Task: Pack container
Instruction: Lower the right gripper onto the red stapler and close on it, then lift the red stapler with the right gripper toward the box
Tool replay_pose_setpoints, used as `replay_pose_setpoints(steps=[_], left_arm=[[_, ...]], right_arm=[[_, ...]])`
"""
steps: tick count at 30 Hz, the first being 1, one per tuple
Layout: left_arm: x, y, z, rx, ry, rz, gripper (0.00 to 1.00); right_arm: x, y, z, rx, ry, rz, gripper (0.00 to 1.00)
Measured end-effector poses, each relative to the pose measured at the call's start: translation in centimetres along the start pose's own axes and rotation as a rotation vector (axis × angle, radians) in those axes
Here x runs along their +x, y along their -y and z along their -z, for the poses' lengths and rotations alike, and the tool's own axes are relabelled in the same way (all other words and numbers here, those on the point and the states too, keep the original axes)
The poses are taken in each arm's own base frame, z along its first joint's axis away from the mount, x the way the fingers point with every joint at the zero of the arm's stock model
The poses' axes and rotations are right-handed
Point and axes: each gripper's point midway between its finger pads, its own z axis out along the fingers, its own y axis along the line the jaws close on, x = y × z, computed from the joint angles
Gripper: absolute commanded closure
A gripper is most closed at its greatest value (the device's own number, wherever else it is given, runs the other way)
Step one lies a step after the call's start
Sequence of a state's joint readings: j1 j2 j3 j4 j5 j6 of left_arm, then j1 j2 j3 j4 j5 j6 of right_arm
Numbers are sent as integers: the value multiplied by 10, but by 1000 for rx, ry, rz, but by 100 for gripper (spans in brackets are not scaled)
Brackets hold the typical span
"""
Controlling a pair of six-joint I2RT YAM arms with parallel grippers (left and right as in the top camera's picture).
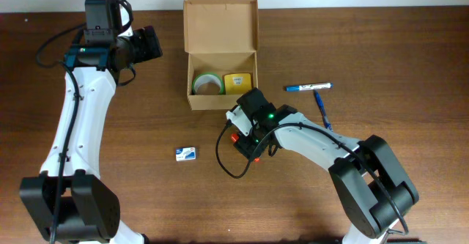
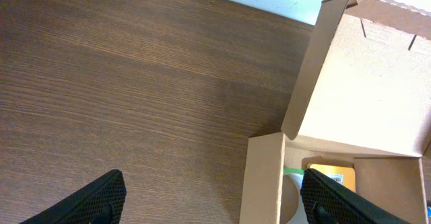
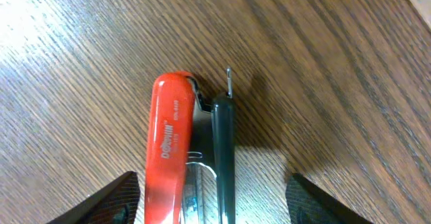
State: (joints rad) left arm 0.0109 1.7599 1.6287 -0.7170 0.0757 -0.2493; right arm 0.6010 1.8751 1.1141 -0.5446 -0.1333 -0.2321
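Right tool [image 1: 245, 130] near container [image 1: 220, 24], front-right corner

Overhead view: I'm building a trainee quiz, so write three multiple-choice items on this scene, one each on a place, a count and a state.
1. Where is the red stapler? A beside the left arm's base; B between the fingers of the right tool; C on a shelf.
2. How many pens lie right of the box? A one; B four; C two.
3. The box lid is: A open; B shut; C taped down.
Answers: B, the right wrist view shows it there; C, two lie there overhead; A, the lid is folded back.
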Motion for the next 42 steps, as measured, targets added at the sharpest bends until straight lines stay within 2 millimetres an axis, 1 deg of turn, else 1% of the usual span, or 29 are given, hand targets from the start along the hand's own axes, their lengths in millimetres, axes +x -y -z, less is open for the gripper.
replay_pose_setpoints(steps=[6,12,15,18,21,23,24,25,27,34,37,38,42], left_arm=[[-1,0,0,1,3,0,17],[-1,0,0,1,3,0,17],[-1,0,0,1,3,0,17],[-1,0,0,1,3,0,17],[-1,0,0,1,3,0,17],[-1,0,0,1,3,0,17],[-1,0,0,1,3,0,17],[-1,0,0,1,3,0,17],[-1,0,0,1,2,0,17],[-1,1,0,4,2,0,17],[-1,1,0,4,2,-1,17],[-1,1,0,4,2,0,17],[-1,1,0,4,2,-2,17]], right_arm=[[0,-1,0,-8,1,3,57],[2,-3,0,-17,-6,4,78],[3,-4,0,-22,-11,1,85],[4,-5,2,-26,-20,2,96],[9,-7,6,-37,-55,-6,96],[16,-10,11,-52,-101,-13,96],[18,-12,15,-61,-121,-17,96],[15,-13,23,-71,-134,-20,96],[4,-13,34,-75,-124,-18,96],[-68,-6,94,-46,34,12,96],[-92,-4,116,-29,103,39,96],[-95,-3,119,-26,113,45,96],[-132,3,146,29,261,132,96]])
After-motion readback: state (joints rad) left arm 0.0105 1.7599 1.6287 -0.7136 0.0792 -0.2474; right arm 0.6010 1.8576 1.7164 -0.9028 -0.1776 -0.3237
